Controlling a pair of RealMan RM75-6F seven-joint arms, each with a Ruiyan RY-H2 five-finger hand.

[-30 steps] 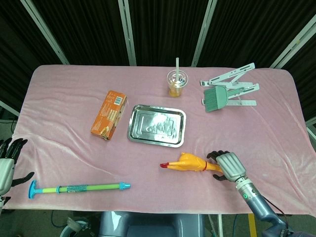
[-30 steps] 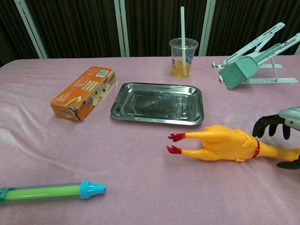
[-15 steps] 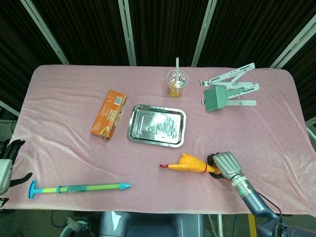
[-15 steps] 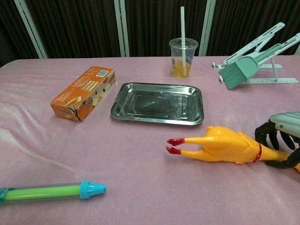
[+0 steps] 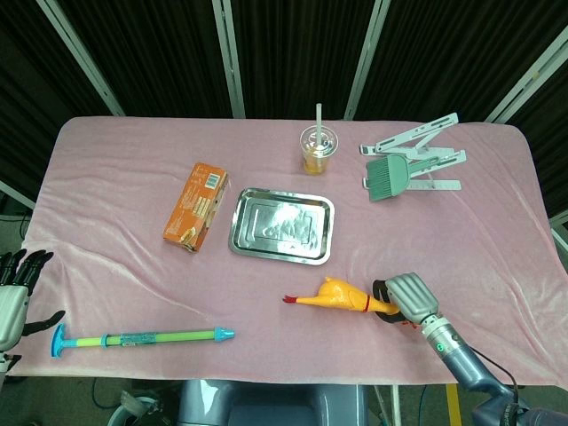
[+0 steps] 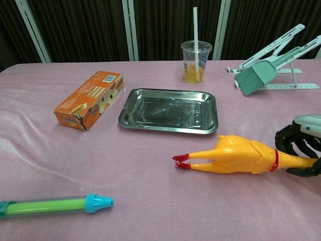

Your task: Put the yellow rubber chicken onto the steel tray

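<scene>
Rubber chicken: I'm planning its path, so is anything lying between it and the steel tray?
Nothing visible does. Only bare pink cloth lies between the rubber chicken, held at its neck by the right hand, and the empty steel tray.

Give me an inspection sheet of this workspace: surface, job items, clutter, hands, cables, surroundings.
Surface: pink cloth over the table, lightly wrinkled.
Job items: yellow rubber chicken lies on the cloth, red feet toward the left, near the steel tray; the tray holds nothing.
Clutter: orange box; plastic cup with straw and orange drink; green brush on a white folding stand; green and blue water squirter.
Hands: right hand wraps its dark fingers around the chicken's neck end; left hand at the table's edge, fingers apart, holding nothing.
Cables: a black cable along the right arm.
Surroundings: dark curtain with pale metal frame bars behind.
</scene>
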